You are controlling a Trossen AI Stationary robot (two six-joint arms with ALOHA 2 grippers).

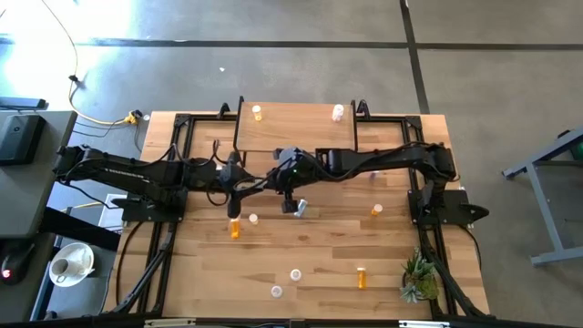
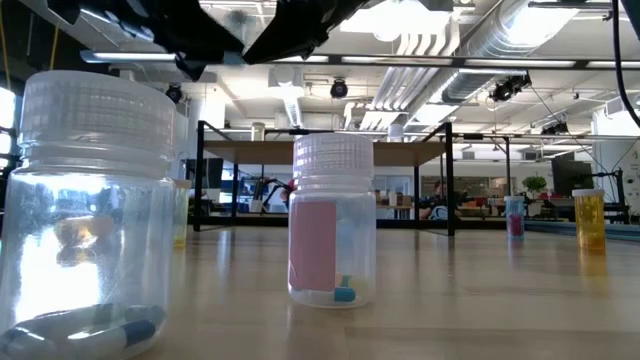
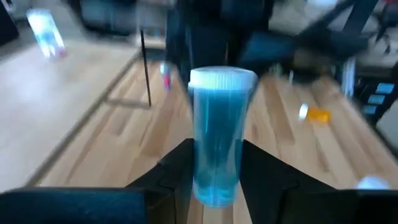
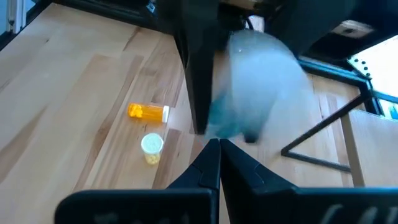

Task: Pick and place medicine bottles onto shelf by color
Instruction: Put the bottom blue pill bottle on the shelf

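Bottles lie scattered across the near tabletop (image 1: pixel 319 251), orange (image 1: pixel 362 278) and clear ones (image 2: pixel 333 222) among them. Mid-table, the left claw (image 3: pixel 214 171) has a blue bottle (image 3: pixel 217 134) upright between barely parted fingers, the right claw (image 4: pixel 219 163) pinched shut just beside it. Beyond both stands the shelf (image 1: pixel 296 137), directly ahead.

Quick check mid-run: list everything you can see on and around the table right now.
Light-wood shelf on black legs: one, table's far edge.
Bottles on the shelf: two, an orange one and a pale one.
Orange bottles on the table: three.
Pale-capped bottles on the table: three.
Held blue bottle with white cap: one, upright between the left fingers.
Green plant: one, near right corner.
Left gripper: mid-table.
Right gripper: shut, mid-table.
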